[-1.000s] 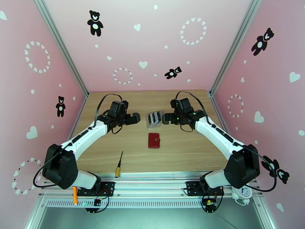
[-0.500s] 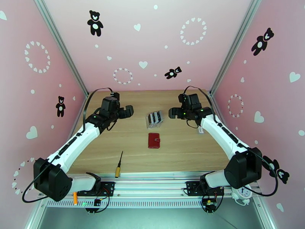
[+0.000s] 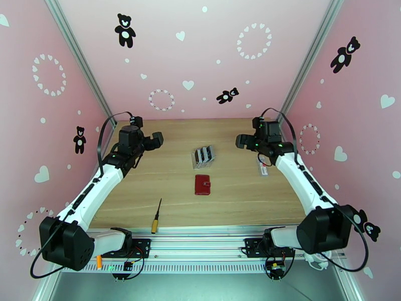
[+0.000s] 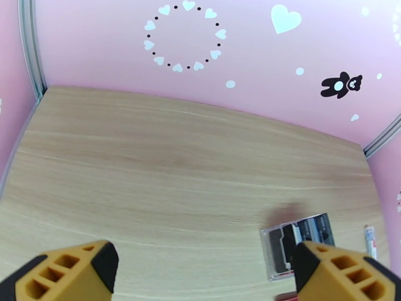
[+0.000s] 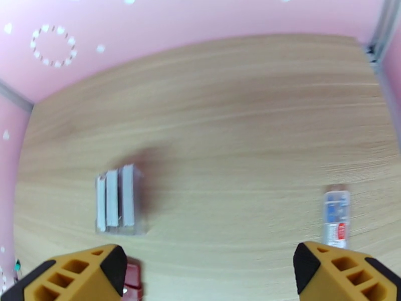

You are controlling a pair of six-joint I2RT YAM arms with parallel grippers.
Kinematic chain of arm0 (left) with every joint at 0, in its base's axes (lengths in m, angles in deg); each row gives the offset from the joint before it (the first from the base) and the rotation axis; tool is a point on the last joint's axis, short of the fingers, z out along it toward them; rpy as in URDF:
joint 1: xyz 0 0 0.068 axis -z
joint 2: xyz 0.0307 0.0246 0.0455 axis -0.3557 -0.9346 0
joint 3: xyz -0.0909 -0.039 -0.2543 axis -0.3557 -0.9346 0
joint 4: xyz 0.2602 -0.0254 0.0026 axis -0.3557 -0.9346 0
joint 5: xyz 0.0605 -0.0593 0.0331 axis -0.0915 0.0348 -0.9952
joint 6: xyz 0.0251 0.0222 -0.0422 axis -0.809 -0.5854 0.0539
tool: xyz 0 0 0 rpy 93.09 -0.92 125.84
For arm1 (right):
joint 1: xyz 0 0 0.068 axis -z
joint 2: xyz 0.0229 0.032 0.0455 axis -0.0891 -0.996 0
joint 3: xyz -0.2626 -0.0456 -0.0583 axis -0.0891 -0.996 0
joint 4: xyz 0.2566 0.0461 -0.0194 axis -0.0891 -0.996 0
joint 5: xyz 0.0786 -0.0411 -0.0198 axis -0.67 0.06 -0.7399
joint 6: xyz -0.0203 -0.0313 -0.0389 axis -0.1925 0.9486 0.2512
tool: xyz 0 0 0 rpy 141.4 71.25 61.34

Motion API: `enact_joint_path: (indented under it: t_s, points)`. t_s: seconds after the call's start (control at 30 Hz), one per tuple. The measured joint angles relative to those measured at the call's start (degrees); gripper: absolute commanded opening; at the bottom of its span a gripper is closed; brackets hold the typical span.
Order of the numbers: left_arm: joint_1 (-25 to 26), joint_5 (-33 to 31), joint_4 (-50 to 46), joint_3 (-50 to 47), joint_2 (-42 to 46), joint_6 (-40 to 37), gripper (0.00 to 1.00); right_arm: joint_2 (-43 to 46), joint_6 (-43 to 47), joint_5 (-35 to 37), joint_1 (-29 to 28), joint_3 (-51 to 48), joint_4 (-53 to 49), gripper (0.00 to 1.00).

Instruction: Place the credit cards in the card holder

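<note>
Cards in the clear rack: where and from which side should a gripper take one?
The top edge, from above, pinching the two flat faces. The cards stand on edge in the clear rack, so only the tops look free.

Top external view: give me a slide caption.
Left gripper and right gripper open, apart; cards in clear rack behind closed red wallet.

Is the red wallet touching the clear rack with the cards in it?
Apart. In the top external view, a strip of bare table shows between the red wallet and the clear rack.
</note>
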Motion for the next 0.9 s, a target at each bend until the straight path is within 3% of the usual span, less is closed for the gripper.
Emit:
enact_joint_path:
  t_s: [0.27,0.7,0.9]
  points:
    - [-0.3,-3.7,14.2,-15.3,5.1,-7.4,0.98,2.4,1.8,1.9,1.3,-5.8,6.6,0.93]
    - [-1.2,-6.8,29.6,-25.2,2.5,-11.4,0.98,3.7,4.8,4.6,1.2,-17.6,19.8,0.92]
    - [-4.9,-6.7,33.8,-27.5,1.7,-11.3,0.98,3.7,5.7,6.2,1.2,-19.7,23.9,0.91]
